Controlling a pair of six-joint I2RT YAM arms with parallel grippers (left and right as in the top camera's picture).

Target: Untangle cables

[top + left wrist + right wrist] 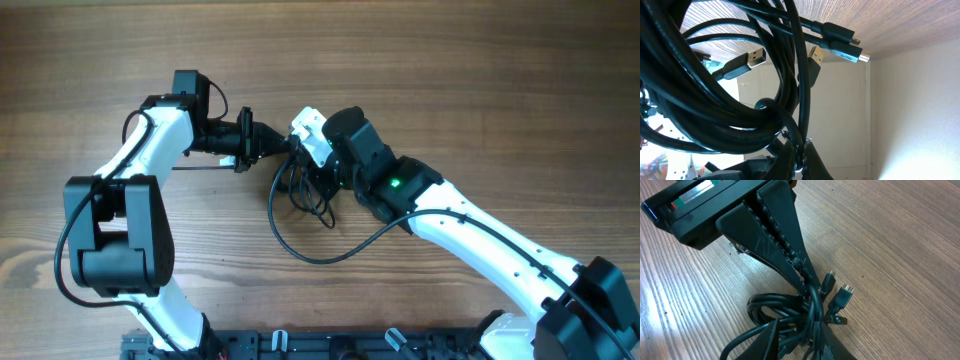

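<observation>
On grained wood table [450,80], looped glossy black cables [700,90], left jaws clamping them.

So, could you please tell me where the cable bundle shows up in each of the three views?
Overhead: cable bundle at the picture's centre.
Left wrist: fills the left and middle, plugs up top.
Right wrist: bottom centre.
Shared landmark: the left fingers, shut on the bundle, seen in all three.

Overhead: even, soft light; counter [480,80] grain sharp, shadows faint. Left wrist: cables [715,115] close, silhouetted, slightly soft; wall [920,125] at right washes out, possibly window light. Right wrist: sharp, pale sheen on wood lower left.
</observation>
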